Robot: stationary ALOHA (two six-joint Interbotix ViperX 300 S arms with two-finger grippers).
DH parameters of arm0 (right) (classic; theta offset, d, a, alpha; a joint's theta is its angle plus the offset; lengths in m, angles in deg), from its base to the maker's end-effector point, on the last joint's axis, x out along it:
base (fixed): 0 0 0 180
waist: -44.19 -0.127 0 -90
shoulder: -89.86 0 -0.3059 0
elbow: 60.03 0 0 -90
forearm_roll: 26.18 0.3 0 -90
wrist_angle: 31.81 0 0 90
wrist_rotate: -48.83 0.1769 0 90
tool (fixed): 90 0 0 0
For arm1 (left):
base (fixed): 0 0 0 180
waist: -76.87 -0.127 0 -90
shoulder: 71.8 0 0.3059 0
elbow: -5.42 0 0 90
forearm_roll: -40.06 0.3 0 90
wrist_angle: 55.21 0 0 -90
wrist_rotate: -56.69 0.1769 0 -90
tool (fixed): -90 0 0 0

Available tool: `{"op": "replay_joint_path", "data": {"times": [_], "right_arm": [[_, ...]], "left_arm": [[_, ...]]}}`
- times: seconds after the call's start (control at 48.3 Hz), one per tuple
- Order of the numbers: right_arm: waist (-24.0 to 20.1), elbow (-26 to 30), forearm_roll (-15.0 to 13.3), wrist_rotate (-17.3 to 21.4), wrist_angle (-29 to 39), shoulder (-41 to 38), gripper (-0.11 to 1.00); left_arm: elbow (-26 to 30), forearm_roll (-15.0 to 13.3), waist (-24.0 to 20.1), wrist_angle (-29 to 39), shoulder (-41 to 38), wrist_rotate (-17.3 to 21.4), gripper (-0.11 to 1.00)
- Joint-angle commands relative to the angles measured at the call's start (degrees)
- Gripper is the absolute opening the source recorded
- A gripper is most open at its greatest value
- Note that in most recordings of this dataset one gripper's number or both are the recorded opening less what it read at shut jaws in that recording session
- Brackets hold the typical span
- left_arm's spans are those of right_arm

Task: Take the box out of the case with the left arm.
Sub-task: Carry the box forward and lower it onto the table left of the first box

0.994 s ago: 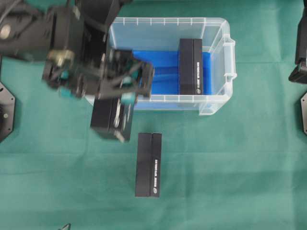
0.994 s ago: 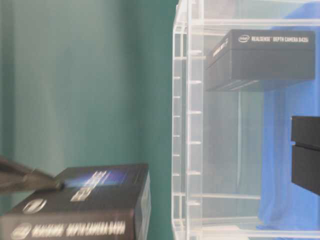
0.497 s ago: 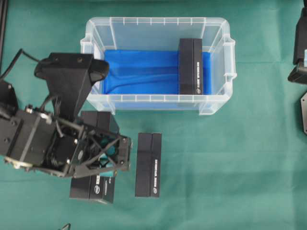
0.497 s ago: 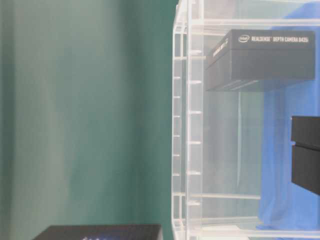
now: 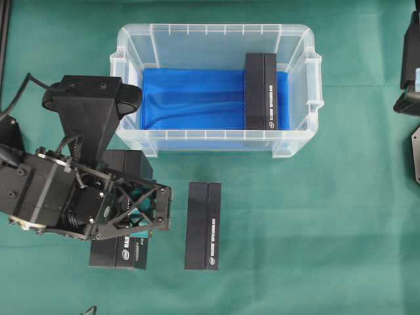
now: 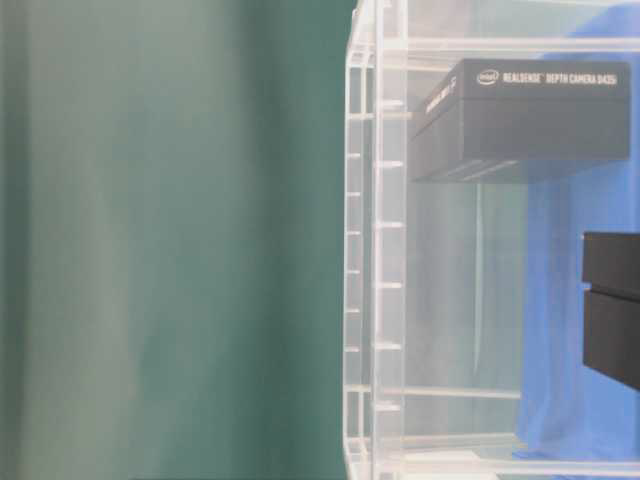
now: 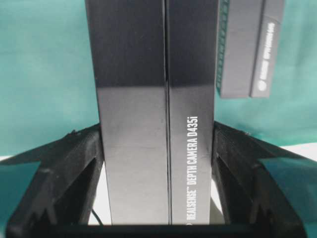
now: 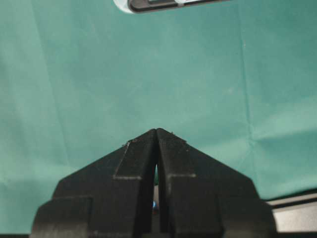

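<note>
Box (image 7: pixel 153 124) sits clamped between the left hand's (image 5: pixel 141 213) fingers, outside the case (image 5: pixel 216 141).

Even, diffuse light fills the overhead view, with only soft, short shadows beside the case (image 5: pixel 216 141) and the black boxes on the green tabletop (image 5: pixel 315 230). The clear plastic rim catches faint white glints. In the table-level view the green backdrop is a smooth, featureless blur with darker vertical bands, while the case wall (image 6: pixel 375 250) and the white lettering behind it are sharp. The left wrist view shows a broad, pale sheen across the held box (image 7: pixel 153 124); its fingers (image 7: pixel 64 173) are dark and soft-edged. The right wrist view is crisp on the cloth creases.
</note>
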Motion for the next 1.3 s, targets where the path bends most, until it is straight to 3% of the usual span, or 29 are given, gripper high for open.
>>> {"op": "replay_joint_path", "data": {"times": [0.0,0.745,0.994,1.284], "right_arm": [[0.0,1.14,-0.09,0.09,-0.26,0.0,0.0],[0.0,0.79,-0.18,0.0,-0.35,-0.26,0.0],[0.0,0.79,-0.18,0.0,-0.35,-0.26,0.0],[0.0,0.79,-0.18,0.0,-0.35,-0.26,0.0]], "left_arm": [[-1.05,0.26,0.18,-0.44,2.2,-0.09,0.61],[-24.08,0.18,0.26,-24.52,2.29,-2.81,0.61],[-28.74,-0.26,0.26,-34.63,0.09,-2.9,0.61],[-31.2,-0.79,1.23,-39.29,-2.37,-2.46,0.61]]}}
